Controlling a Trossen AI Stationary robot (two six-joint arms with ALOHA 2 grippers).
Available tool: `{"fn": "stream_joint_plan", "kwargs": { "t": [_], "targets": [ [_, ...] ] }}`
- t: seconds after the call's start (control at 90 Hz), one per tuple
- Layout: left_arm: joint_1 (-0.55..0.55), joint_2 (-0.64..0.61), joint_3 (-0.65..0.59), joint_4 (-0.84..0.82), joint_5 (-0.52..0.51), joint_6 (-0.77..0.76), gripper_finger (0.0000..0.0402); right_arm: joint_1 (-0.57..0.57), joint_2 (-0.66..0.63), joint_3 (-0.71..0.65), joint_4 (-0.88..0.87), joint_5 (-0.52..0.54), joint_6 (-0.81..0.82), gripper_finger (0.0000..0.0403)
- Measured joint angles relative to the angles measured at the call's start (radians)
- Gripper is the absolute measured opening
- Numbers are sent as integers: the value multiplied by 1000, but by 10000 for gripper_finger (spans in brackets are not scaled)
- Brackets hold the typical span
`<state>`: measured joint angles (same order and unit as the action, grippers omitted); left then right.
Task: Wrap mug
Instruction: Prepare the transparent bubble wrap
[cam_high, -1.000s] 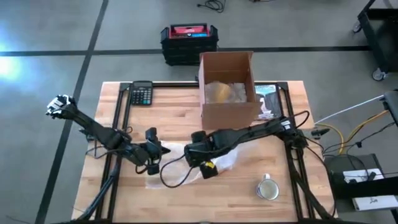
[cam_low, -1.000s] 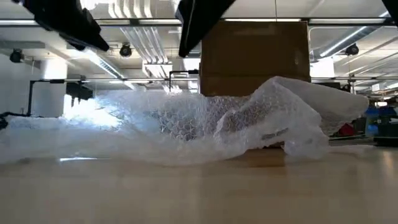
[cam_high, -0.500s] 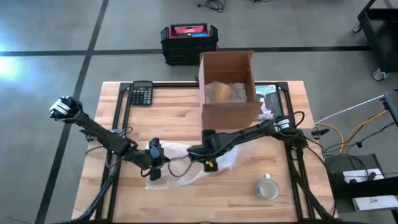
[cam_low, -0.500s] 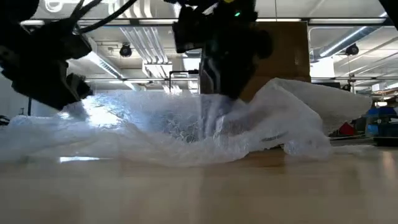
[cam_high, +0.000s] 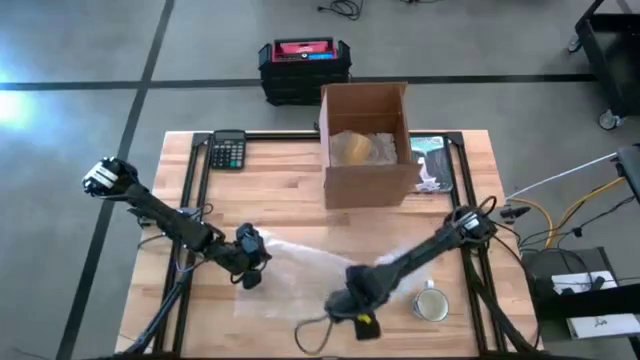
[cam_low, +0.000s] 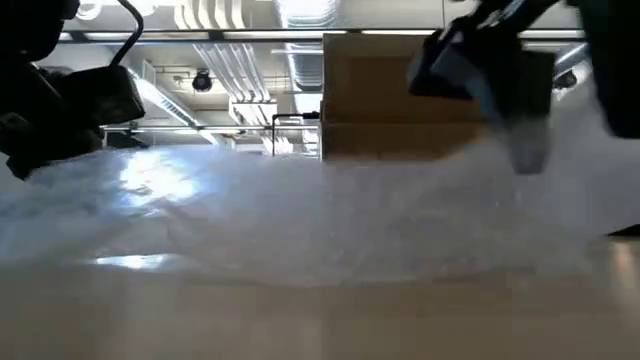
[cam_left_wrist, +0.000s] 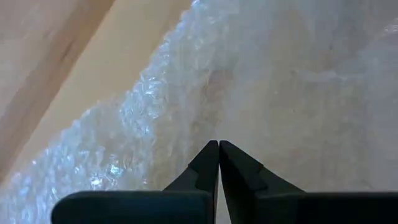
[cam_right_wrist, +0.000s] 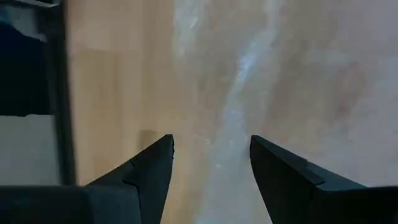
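Note:
A sheet of clear bubble wrap (cam_high: 310, 268) lies spread on the wooden table between my two grippers. My left gripper (cam_high: 248, 268) is at the sheet's left end, shut above it (cam_left_wrist: 219, 144). My right gripper (cam_high: 348, 298) stands open over the sheet's near right part. Its fingers (cam_right_wrist: 211, 146) sit on either side of a low ridge of wrap (cam_right_wrist: 242, 81); whether they touch it I cannot tell. The mug (cam_high: 432, 303), pale and upright, stands on the table right of the wrap, apart from both grippers. My left gripper holds its two shut fingers over the bubble wrap near its left edge (cam_left_wrist: 214, 127). The fingers come slanting down from the table's left. In the low view the sheet's right part rises highest, toward my right gripper.
An open cardboard box (cam_high: 365, 140) with packing inside stands at the table's far middle. A calculator (cam_high: 228, 150) lies at the far left. A printed sheet (cam_high: 432, 165) lies right of the box. A cable loop (cam_high: 315, 335) hangs by the near edge.
My right gripper has moved toward the table's near edge and somewhat right, and the wrap's crumpled hump has been drawn out flat after it. My left gripper has come down onto the sheet's left end and stayed there.

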<state>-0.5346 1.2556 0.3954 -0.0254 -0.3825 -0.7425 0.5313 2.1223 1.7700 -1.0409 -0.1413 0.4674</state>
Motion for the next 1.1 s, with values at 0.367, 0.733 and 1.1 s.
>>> {"fn": "stream_joint_plan", "kwargs": {
  "t": [0.367,0.733,1.1],
  "targets": [
    [-21,-7,2,-149,320,-207,0,64,0,-2,70,47,138,191],
    [-68,-45,35,-160,315,-224,0,36,-8,90,65,131,36,188],
    [-86,-45,109,-144,223,-140,0,-13,-13,221,-262,491,-133,184]
  ]
}}
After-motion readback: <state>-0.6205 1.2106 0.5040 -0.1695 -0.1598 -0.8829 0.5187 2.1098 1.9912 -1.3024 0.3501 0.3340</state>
